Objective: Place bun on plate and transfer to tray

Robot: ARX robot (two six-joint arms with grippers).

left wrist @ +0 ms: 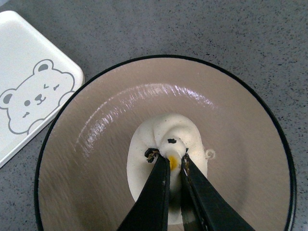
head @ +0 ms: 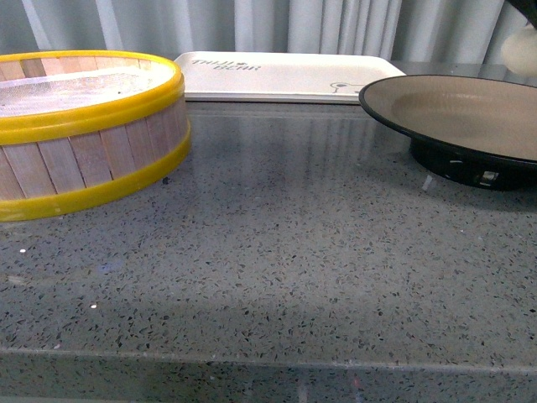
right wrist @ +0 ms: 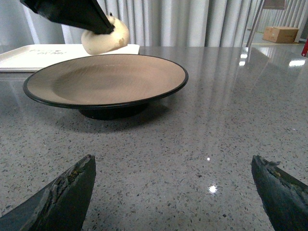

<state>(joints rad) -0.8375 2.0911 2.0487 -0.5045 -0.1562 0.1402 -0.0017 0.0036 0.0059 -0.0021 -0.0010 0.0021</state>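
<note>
My left gripper (left wrist: 171, 161) is shut on the white bun (left wrist: 163, 139) and holds it in the air above the tan plate with the black rim (left wrist: 96, 192). In the right wrist view the bun (right wrist: 107, 37) hangs clear above the plate (right wrist: 106, 79), gripped by the black left fingers (right wrist: 72, 12). In the front view the plate (head: 457, 109) stands at the right, with the bun (head: 520, 50) at the far right edge. The cream tray (head: 281, 75) lies at the back; it also shows in the left wrist view (left wrist: 29, 91). My right gripper (right wrist: 173, 168) is open and empty above the counter.
A wooden steamer basket with yellow rims (head: 84, 126) stands at the front left of the grey speckled counter (head: 277, 269). Curtains hang behind the table. A cardboard box (right wrist: 281, 33) sits far off in the room.
</note>
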